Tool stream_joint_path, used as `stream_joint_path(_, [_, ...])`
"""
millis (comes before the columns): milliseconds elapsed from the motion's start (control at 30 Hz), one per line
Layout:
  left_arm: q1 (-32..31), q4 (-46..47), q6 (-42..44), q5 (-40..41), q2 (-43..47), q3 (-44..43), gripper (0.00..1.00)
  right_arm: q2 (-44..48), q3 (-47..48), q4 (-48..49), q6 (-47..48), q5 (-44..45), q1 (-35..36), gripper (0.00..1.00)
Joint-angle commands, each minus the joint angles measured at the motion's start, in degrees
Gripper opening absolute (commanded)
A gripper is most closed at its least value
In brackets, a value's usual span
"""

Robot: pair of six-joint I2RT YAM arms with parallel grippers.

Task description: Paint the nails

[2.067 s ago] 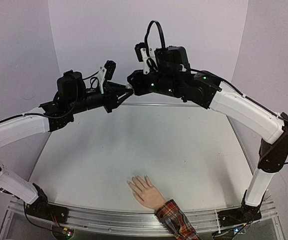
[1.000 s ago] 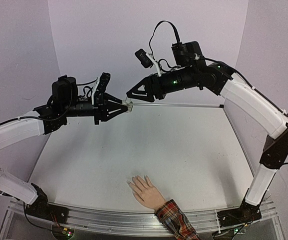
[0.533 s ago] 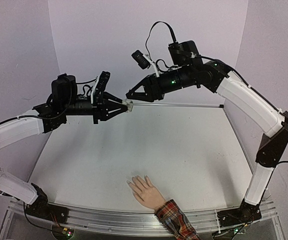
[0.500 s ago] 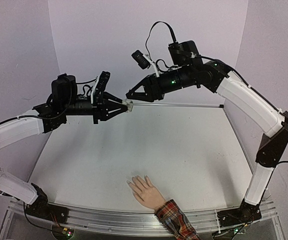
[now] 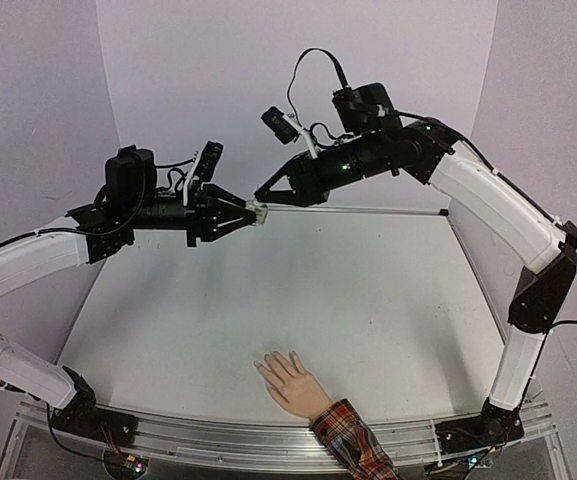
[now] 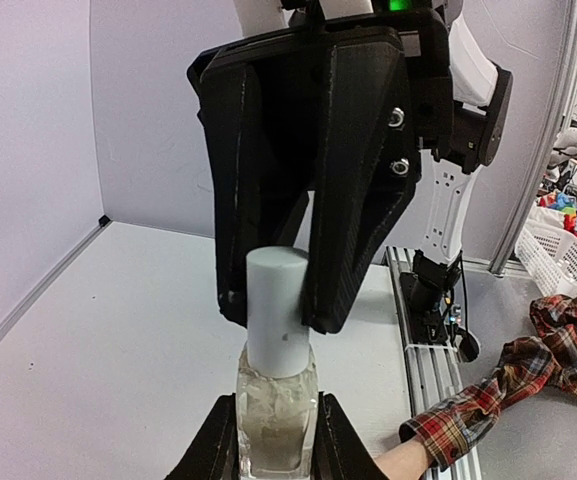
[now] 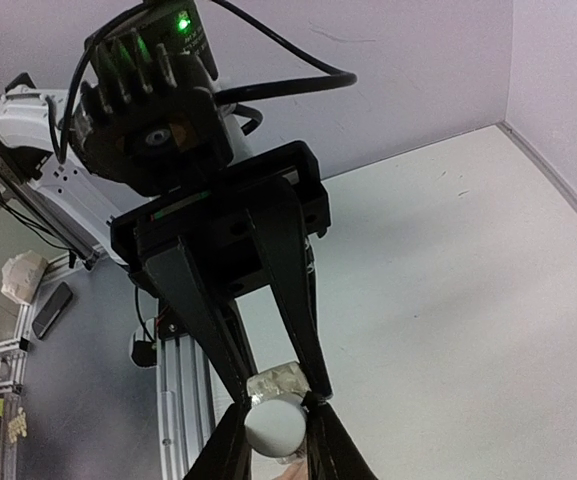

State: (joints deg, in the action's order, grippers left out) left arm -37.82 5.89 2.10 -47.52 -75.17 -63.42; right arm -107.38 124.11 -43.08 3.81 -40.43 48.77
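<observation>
At polish bottle [image 6: 276,425], raised off bench [image 5: 388,300]: left fingers [image 6: 216,452] clamp glass body, right fingers [image 6: 353,180] closed on white cap [image 6: 278,310]. Mannequin hand [image 5: 290,382] flat on bench, well apart from bottle.

White matte tabletop [image 5: 368,300], faintly speckled, closed in at back and sides by pale lavender backdrop walls [image 5: 198,80]. Silver aluminium rail [image 5: 228,437] along the near edge; thin metal rod [image 5: 388,210] along the far one. Small clear glass bottle [image 6: 276,420], pale inside, topped by a white cylindrical cap [image 6: 278,310], raised off the table near its far edge. Beyond the table, in the left wrist view, white plastic lattice basket [image 6: 568,235] with small coloured items too blurred to name.
</observation>
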Motion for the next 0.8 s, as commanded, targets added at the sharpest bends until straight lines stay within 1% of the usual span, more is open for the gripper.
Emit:
stream_joint_path(0, [-0.04,1.13,1.16,-1.72,-0.16,-3.28,0.0,-0.73,3.04,0.53,-0.91,-1.96,0.03,0.25])
stream_joint_path(67, [0.03,1.0,1.14,-1.86,-0.21,-3.35,0.0,-1.04,3.51,0.46,-1.22,-2.29,0.05,0.27])
stream_joint_path(200, [0.03,0.82,1.11,-1.88,-0.24,-3.38,0.0,-1.44,3.95,0.28,-1.23,-2.81,0.05,0.24])
stream_joint_path(567, [-0.02,1.23,0.89,-1.96,-0.33,-3.6,0.0,-2.5,4.22,0.11,-1.28,-4.95,0.03,0.23])
stream_joint_path(700, [-0.02,1.1,0.89,-2.08,-0.37,-3.64,0.0,-2.49,4.23,0.1,-1.17,-4.84,0.03,0.15])
stream_joint_path(767, [-0.06,1.07,0.86,-2.03,-0.32,-3.64,0.0,-2.44,4.22,0.11,-1.1,-4.73,0.08,0.07])
